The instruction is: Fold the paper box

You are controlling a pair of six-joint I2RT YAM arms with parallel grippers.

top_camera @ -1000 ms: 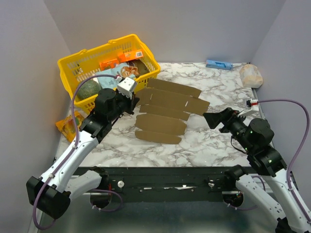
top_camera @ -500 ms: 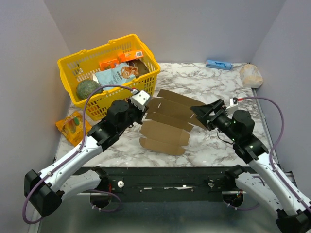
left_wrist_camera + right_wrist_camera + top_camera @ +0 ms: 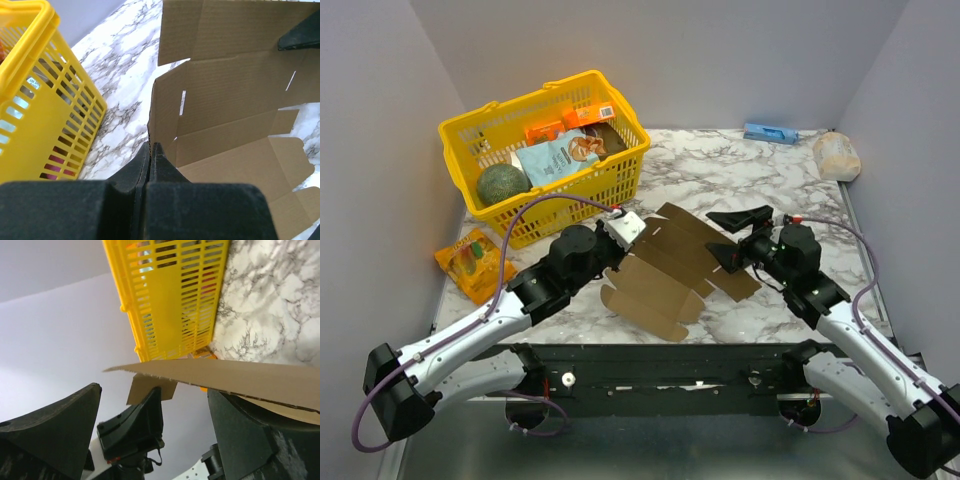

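starting from the left: an orange packet [image 3: 470, 262] is lying on the marble table [image 3: 720, 170] by the wall, and the yellow basket [image 3: 545, 150] is sitting behind it, full of groceries. neither is getting touched.

next over, the left gripper [image 3: 623, 231] is pinching the left edge of the paper box [image 3: 670, 265]. its jaws are squeezed right down on the cardboard, with no gap showing in the wrist view. the paper box itself is sitting mid-table between the two arms, just in front of the basket's corner. it's looking like it's being held at a tilt rather than lying dead flat, though i can't tell how much of it is touching the marble.

then the right gripper [image 3: 728, 236] is hanging wide open with the sheet's right edge running between its fingers, not clamping anything. past that, a small blue box [image 3: 770, 132] and a pale bag [image 3: 836, 155] are sitting at the far right, well apart from the action.

progress-wise, i'm reading this as barely started. the sheet is showing all its flaps and slots spread out, with no walls standing and no tabs tucked. so basically all the creasing, raising the sides and locking the flaps is waiting to be done.
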